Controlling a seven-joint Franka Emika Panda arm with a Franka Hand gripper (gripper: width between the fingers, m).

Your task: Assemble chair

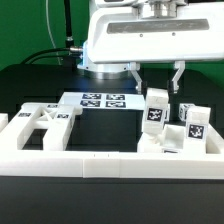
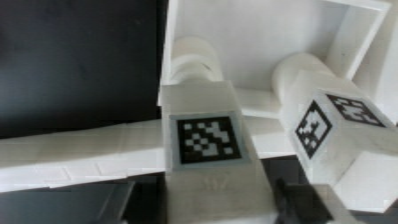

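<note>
White robot gripper [image 1: 157,78] hovers over parts, jaws partly closed, holding a tagged leg. Matte white tagged plastic chair pieces [image 1: 160,120] upright at exterior view's right, just behind long white border rail [image 1: 100,160]. Risk: blocky tagged legs [image 2: 205,130] close together; descending finger likely clips neighbour, topples it.

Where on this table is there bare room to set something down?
Bare black table lies between the marker board, the flat chair frame, the border rail and the tagged legs. The exterior view's right is crowded: those legs cluster beneath the gripper.
</note>
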